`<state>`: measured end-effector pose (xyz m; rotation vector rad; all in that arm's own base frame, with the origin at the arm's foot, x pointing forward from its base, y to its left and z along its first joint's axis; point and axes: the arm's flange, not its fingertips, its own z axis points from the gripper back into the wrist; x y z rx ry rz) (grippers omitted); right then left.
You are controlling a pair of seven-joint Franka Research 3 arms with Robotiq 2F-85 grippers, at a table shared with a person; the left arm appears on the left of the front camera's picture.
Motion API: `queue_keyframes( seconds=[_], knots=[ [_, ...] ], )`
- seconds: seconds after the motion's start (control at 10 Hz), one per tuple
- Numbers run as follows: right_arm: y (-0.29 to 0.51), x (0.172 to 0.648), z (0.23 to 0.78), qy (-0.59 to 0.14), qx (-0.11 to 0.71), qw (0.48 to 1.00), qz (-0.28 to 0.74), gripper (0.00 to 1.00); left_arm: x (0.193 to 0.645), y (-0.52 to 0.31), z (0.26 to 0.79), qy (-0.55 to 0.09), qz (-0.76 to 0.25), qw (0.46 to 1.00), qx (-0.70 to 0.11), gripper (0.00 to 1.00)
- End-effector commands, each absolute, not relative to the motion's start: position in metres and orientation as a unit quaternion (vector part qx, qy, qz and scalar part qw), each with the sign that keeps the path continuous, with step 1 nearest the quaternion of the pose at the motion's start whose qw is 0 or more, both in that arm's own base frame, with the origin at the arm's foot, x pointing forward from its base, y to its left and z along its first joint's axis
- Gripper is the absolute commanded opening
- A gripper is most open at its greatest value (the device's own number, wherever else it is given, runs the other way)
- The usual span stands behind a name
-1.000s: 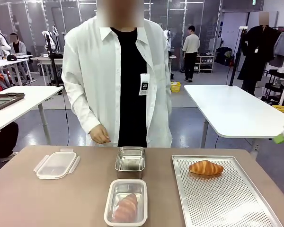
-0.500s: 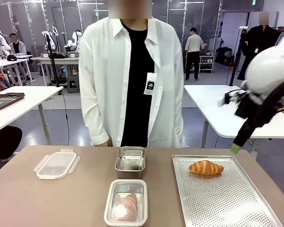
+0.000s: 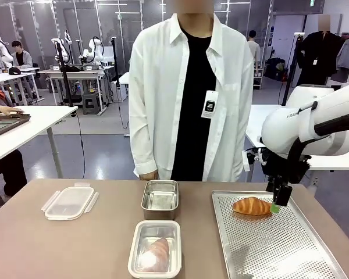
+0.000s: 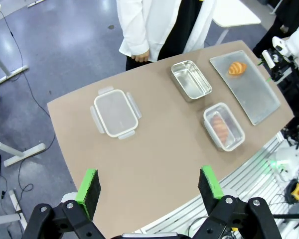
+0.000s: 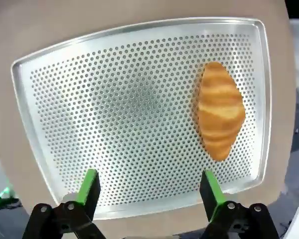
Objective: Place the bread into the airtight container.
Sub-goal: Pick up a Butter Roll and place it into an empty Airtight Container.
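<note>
The bread, a golden croissant, lies at the far end of a perforated metal tray. Just right of the bread, my right gripper hangs open above the tray with nothing between its fingers. An empty steel container stands at the table's middle. Its clear clip-on lid lies apart at the left. My left gripper is open, high above the table.
A second container near the front edge has a white-rimmed lid on it and a bread inside. A person in a white shirt stands at the far side, one hand at the table edge.
My right arm has swung in from the right and come down over the tray beside the croissant. The person has stepped to the right.
</note>
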<state>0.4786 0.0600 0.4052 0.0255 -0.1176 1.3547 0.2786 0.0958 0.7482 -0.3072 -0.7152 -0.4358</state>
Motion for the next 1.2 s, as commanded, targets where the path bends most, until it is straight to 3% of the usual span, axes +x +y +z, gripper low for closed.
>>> queue_keyframes(
  seconds=[0.0,0.7,1.1],
  knots=[
    [0.059,0.473,0.413,-0.055,0.014,0.79,0.611,1.0,0.278,0.096,0.75,-0.348,-0.217,0.899,-0.151,1.0],
    [0.057,0.477,0.412,-0.056,0.012,0.781,0.622,1.0,0.278,0.096,0.75,-0.348,-0.217,0.899,-0.151,1.0],
    [0.071,0.524,0.401,-0.063,0.003,0.744,0.665,1.0,0.278,0.096,0.75,-0.348,-0.217,0.899,-0.151,1.0]
  ],
)
